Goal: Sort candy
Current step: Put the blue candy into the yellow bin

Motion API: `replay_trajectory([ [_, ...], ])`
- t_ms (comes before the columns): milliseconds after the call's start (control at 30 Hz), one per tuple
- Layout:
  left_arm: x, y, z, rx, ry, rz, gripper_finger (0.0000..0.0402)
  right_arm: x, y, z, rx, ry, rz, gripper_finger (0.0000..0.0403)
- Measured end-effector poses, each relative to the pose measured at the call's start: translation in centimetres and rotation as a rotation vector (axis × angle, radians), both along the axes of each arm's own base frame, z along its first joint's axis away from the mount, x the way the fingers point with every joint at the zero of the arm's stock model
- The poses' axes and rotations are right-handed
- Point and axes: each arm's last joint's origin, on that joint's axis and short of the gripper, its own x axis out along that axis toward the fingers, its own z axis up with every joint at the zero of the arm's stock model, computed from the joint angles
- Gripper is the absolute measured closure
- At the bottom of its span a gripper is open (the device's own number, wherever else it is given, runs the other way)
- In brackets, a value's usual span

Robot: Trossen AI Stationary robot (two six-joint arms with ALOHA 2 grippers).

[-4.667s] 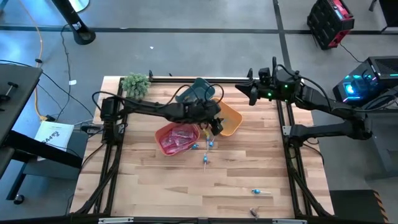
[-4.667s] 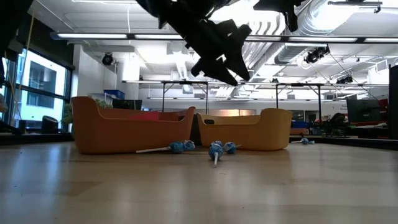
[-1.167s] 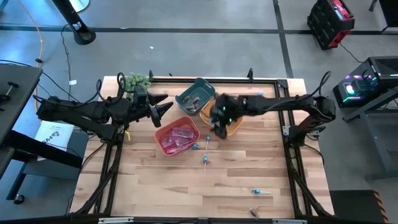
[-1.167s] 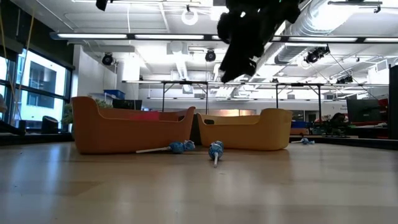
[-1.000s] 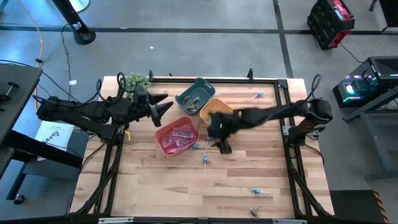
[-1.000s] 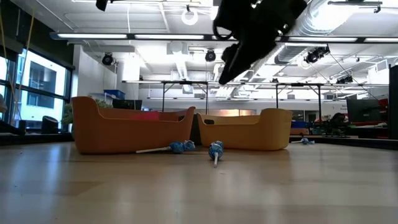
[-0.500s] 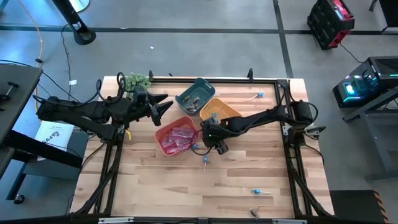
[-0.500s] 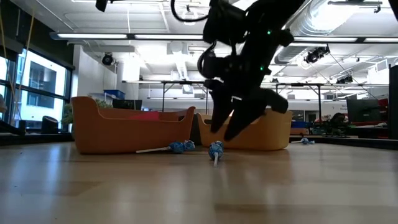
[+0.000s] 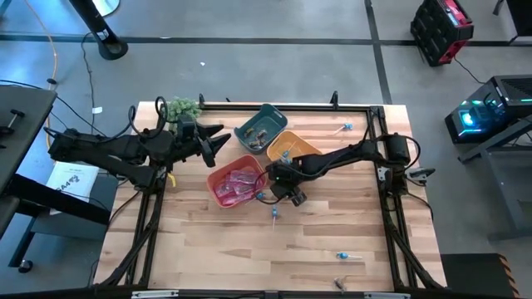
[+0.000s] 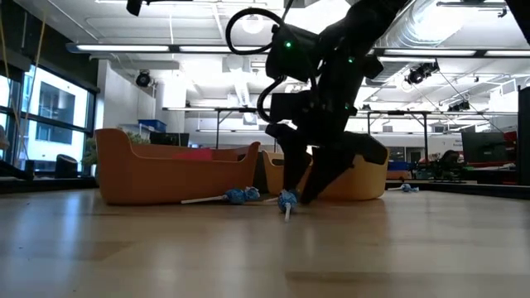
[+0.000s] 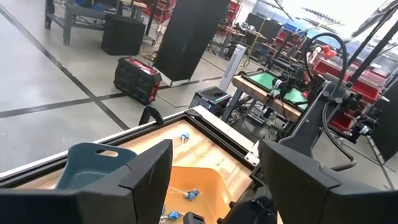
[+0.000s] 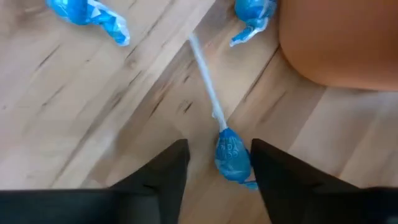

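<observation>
Blue lollipop [image 12: 234, 156] sits right between the two dark fingers [image 12: 163, 177] of the right tool [image 9: 279, 193], down low on the wooden table [image 9: 332, 224]. The fingers stand a little apart on each side of the blue head and do not squeeze it yet; a small gap shows on the left side only. Its thin white stick [image 12: 204, 81] runs away from the tool across the wood. Two more blue sweets lie on the wood farther out, one [image 12: 87, 15] off by itself and one [image 12: 252, 11] just beside the wall of the red bin.

From above, the right tool is on the table in front of the orange bin [image 9: 293, 149] and next to the red bin [image 9: 237, 181]. Pink packets [image 9: 239, 178] lie in the red bin. Small brown pieces [image 9: 259, 131] lie in the teal bin [image 9: 261, 127]. One lollipop [image 9: 273, 216] lies just past the tool toward the front of the table, another [image 9: 345, 256] lies well apart near the front right, and another [image 9: 343, 128] lies at the back right.

From table height, the tool [image 10: 294, 197] comes down on a blue sweet [image 10: 286, 199], with another [image 10: 240, 195] near it.

The left tool [image 9: 218, 138] waits in the air at the back left, near the green plant [image 9: 181, 108], with its fingers wide apart and nothing in them
</observation>
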Motion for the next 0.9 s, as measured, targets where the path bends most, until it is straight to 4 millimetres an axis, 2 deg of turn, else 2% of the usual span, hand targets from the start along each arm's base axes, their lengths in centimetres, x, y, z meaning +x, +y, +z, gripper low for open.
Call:
replay_trajectory([
  [167, 0.0, 0.0, 0.0, 0.001, 0.000, 0.005, 0.0167, -0.1, 0.1, 0.5, 0.032, 0.026, -0.076, 0.0360],
  [267, 0.0, 0.0, 0.0, 0.002, 0.000, 0.011, 0.0167, 0.0, 0.1, 1.8, 0.101, 0.055, -0.154, 0.0368],
  [333, 0.0, 0.0, 0.0, 0.002, 0.000, 0.012, 0.0167, 0.4, 0.1, 4.3, 0.147, 0.016, -0.191, 0.0363],
  [400, 0.0, 0.0, 0.0, 0.003, 0.000, 0.013, 0.0167, 0.5, 0.2, 7.9, 0.161, -0.071, -0.199, 0.0358],
  [500, 0.0, 0.0, 0.0, 0.003, 0.000, 0.013, 0.0167, -0.6, 0.1, 12.3, 0.155, -0.141, -0.207, 0.0362],
  [633, 0.0, 0.0, 0.0, 0.004, 0.001, 0.012, 0.0167, -3.0, -1.7, 15.9, 0.098, -0.177, -0.284, 0.0363],
  [700, 0.0, 0.0, 0.0, 0.004, 0.001, 0.012, 0.0167, -4.2, -2.9, 16.3, 0.115, -0.153, -0.362, 0.0355],
  [800, 0.0, 0.0, 0.0, 0.004, 0.002, 0.011, 0.0167, -5.0, -4.5, 14.8, 0.173, -0.093, -0.497, 0.0330],
  [900, 0.0, 0.0, 0.0, 0.004, 0.002, 0.009, 0.0167, -5.4, -5.8, 13.2, 0.236, -0.107, -0.625, 0.0298],
])
